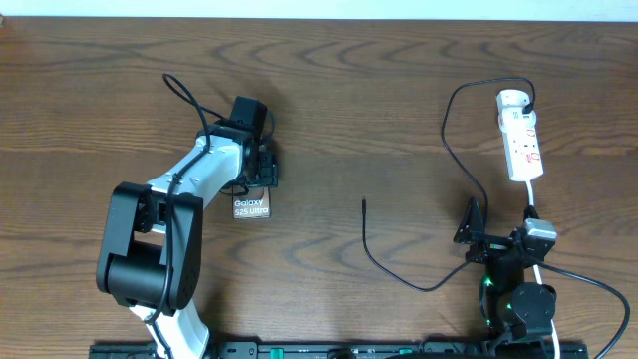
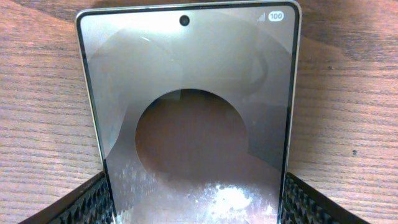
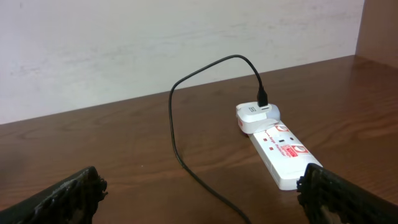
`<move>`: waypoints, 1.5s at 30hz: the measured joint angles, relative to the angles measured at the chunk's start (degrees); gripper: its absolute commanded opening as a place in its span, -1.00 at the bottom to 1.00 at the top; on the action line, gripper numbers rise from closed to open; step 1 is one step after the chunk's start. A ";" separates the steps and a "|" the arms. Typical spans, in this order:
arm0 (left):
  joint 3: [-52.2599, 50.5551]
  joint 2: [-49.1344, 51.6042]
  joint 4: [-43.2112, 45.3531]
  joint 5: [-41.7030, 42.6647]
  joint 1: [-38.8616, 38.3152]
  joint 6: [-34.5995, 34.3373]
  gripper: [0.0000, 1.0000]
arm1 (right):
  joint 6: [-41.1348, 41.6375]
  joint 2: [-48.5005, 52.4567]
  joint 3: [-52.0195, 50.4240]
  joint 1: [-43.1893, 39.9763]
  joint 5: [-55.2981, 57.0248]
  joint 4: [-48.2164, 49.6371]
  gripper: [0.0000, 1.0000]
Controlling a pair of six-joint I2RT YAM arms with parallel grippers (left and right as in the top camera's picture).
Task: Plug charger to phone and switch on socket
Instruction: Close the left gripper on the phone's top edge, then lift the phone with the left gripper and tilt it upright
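Here's where we're at. Our left end effector [image 1: 257, 170] is clamped onto the phone [image 2: 193, 112], a small rectangular smartphone with a dark silvery frame and a brownish screen. One textured black finger pad [image 2: 87, 205] presses against each long side. The phone lies flat on the brown wooden desk [image 1: 399, 80], in the left half and about midway between the far and near edges. Its long axis runs roughly far edge to near edge.

Our right end effector [image 1: 477, 231] sits toward the near right corner, jaws spread wide with nothing between them.

The bit that matters is the connector tip [image 1: 365, 202], the small narrow black end of the long thin black cable [image 3: 173, 124]. It lies loose around the middle of the desk, pointing at the far edge. That puts it right of the phone and well apart from it, and left of the right end effector. With the left arm busy steadying the phone, we'd say the right arm is the one to fetch it.

Further out, the cable's other end goes into the rounded white plug [image 3: 256, 115]. That plug sits at the far end of the power strip [image 1: 523, 150], a long white one with small red marks, lying along the right edge up toward the far right corner. We can't tell if its switch is on.
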 measured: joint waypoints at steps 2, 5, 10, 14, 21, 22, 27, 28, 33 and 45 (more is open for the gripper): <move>0.00 0.00 0.00 0.00 0.00 0.00 0.34 | 0.00 0.02 0.00 0.00 0.00 0.00 0.99; 0.00 0.00 0.00 0.02 0.00 0.00 0.24 | 0.00 0.02 0.00 0.00 0.00 0.00 0.98; 0.00 0.00 0.00 0.00 0.00 0.00 0.05 | 0.00 0.02 0.00 0.00 0.00 0.00 0.99; 0.00 0.00 0.02 0.00 0.00 0.00 -0.19 | 0.00 0.02 0.00 0.00 0.00 0.00 0.98; 0.00 0.00 0.00 0.00 0.00 0.00 -0.76 | 0.00 0.00 0.00 0.00 0.00 0.00 0.99; 0.00 0.00 0.00 0.00 0.00 0.00 -0.82 | 0.00 0.02 0.00 0.00 0.00 0.00 0.99; 0.00 0.00 0.00 0.00 0.00 0.00 -0.85 | 0.00 0.02 0.00 0.00 0.00 0.00 0.99; 0.00 0.00 0.00 0.00 0.00 0.00 -0.86 | 0.00 0.02 0.00 0.00 0.00 0.00 0.98; 0.00 0.00 0.00 0.00 0.00 -0.02 -0.85 | 0.00 0.02 0.00 0.00 0.00 0.00 0.98; 0.48 -7.30 -4.50 0.28 0.00 0.00 -0.85 | 0.00 0.02 0.00 0.00 0.00 0.00 0.99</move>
